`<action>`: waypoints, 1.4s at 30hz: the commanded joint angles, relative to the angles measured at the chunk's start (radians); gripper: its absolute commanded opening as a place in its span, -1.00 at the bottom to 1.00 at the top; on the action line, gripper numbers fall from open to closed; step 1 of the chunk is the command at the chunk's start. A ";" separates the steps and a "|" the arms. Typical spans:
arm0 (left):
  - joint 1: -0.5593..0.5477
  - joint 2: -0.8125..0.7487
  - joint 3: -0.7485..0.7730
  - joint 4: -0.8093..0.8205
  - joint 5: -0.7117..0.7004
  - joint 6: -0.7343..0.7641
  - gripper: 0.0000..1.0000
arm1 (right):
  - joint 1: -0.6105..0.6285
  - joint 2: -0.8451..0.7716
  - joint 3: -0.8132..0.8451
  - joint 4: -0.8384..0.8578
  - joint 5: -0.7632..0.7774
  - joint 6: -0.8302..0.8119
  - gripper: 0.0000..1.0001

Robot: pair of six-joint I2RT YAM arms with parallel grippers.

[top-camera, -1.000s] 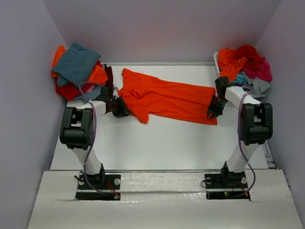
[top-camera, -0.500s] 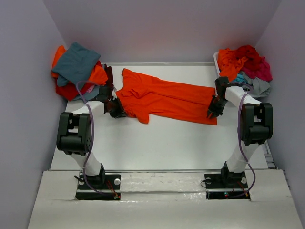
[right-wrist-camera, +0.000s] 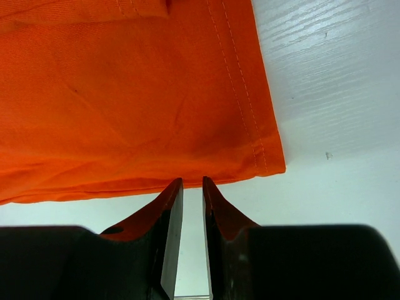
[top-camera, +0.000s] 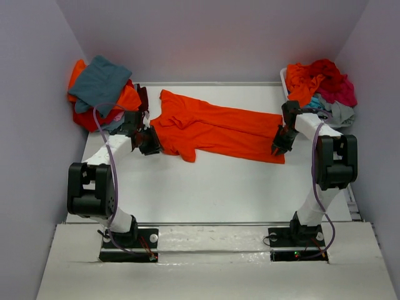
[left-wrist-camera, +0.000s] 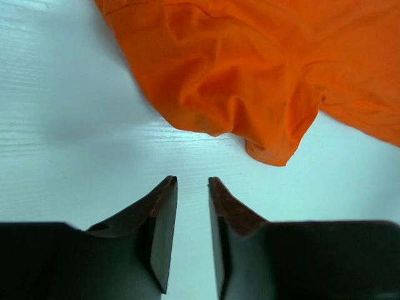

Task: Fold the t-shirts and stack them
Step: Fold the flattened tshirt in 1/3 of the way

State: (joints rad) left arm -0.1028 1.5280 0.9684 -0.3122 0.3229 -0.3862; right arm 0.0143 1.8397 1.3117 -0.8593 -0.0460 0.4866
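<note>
Top external: orange shirt (top-camera: 219, 128) lies flat across the far half of the desk (top-camera: 219, 187), collar end toward the left edge and hem (right-wrist-camera: 262, 125) toward the right edge.

Step, as I read it: getting hold of both ends for the first fold.

Left wrist: my left tool (left-wrist-camera: 192, 181) sits just short of the sleeve (left-wrist-camera: 275, 147), gap narrow, nothing in it.

Right wrist: my right tool (right-wrist-camera: 192, 181) is at the near hem corner, tips almost together. Can't tell if cloth is pinched.

Next: left tool should push forward over the sleeve edge and clamp.

Room: the near half of the desk is bare, enough for the fold. Left heap (top-camera: 100, 90) and right heap (top-camera: 322, 84) crowd the far corners.
</note>
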 commanded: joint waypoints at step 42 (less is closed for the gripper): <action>0.031 0.196 -0.094 0.306 0.113 -0.100 -0.16 | -0.010 0.023 -0.017 0.017 0.000 -0.006 -0.50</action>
State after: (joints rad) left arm -0.0765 1.7195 0.8848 -0.0067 0.4557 -0.5022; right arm 0.0143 1.8397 1.3090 -0.8570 -0.0490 0.4850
